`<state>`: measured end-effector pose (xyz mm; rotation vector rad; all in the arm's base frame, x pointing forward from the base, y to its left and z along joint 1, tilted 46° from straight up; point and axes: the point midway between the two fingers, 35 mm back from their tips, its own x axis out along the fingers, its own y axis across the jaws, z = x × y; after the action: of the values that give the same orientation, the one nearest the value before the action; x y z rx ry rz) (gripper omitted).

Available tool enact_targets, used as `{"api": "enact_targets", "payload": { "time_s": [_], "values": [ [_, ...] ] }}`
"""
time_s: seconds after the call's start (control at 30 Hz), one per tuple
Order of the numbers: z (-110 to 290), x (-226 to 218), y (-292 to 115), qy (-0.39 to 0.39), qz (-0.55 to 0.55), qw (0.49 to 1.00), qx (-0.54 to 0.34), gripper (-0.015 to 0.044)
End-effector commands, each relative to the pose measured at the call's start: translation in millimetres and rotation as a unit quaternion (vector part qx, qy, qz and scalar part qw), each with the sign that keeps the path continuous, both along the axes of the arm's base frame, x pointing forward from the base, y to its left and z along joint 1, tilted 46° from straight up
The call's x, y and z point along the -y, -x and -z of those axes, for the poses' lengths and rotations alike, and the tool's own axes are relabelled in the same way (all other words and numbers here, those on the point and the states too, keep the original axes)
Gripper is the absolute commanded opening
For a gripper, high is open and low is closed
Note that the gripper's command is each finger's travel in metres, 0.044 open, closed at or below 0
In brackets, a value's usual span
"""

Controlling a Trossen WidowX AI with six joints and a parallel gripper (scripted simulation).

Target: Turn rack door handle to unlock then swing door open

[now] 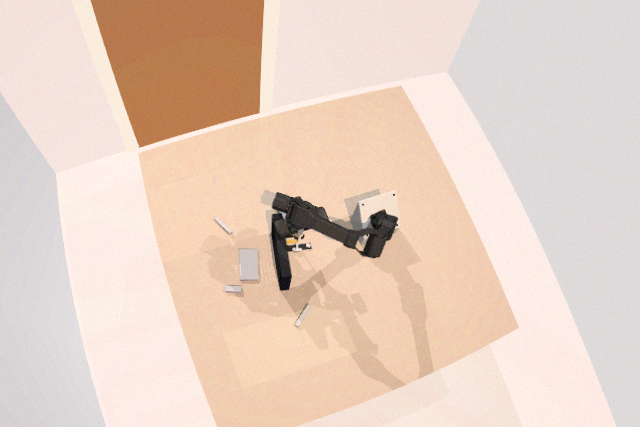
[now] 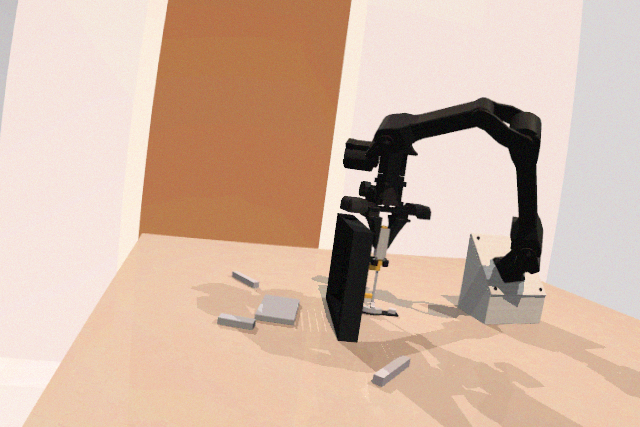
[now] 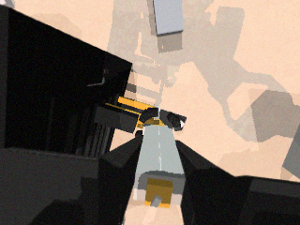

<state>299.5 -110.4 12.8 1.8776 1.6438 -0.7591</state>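
The black rack frame [image 1: 281, 257] [image 2: 356, 282] [image 3: 56, 84] stands upright on the table. The grey upright handle [image 2: 382, 244] [image 3: 159, 152] with yellow end parts is on its arm-base side. My gripper [image 2: 383, 246] [image 3: 157, 143] points down and is shut on the handle, one finger on each side. In the wrist view the rack lies obliquely on the left, beside the left finger. One side of the gripper is close above the rack's top edge; contact cannot be told. The door panel is hard to make out, so its opening angle cannot be told.
A flat grey block [image 1: 248, 264] [image 2: 278, 309] lies beyond the rack. Two small grey bars [image 1: 223, 225] [image 2: 245, 279] [image 1: 233, 289] [image 2: 236, 321] lie near it. Another bar [image 1: 302, 315] [image 2: 391, 371] lies near the rack's front end. The arm's pale base [image 2: 514, 308] stands to the right.
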Motion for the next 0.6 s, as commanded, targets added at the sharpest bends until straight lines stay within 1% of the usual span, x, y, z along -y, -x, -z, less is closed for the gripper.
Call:
{"api": "enact_targets", "payload": {
  "time_s": [0.0,0.2,0.27,0.57],
  "values": [
    [0.1,-1.3,-0.2,-0.011,0.062,0.996,-0.06,0.0015],
    [0.1,-1.3,-0.2,-0.027,0.166,0.972,-0.162,0.0015],
    [0.2,-1.3,-0.2,-0.03,0.188,0.964,-0.184,0.0015],
    [0.2,-1.3,-0.2,-0.03,0.191,0.963,-0.187,0.0015]
  ]
}}
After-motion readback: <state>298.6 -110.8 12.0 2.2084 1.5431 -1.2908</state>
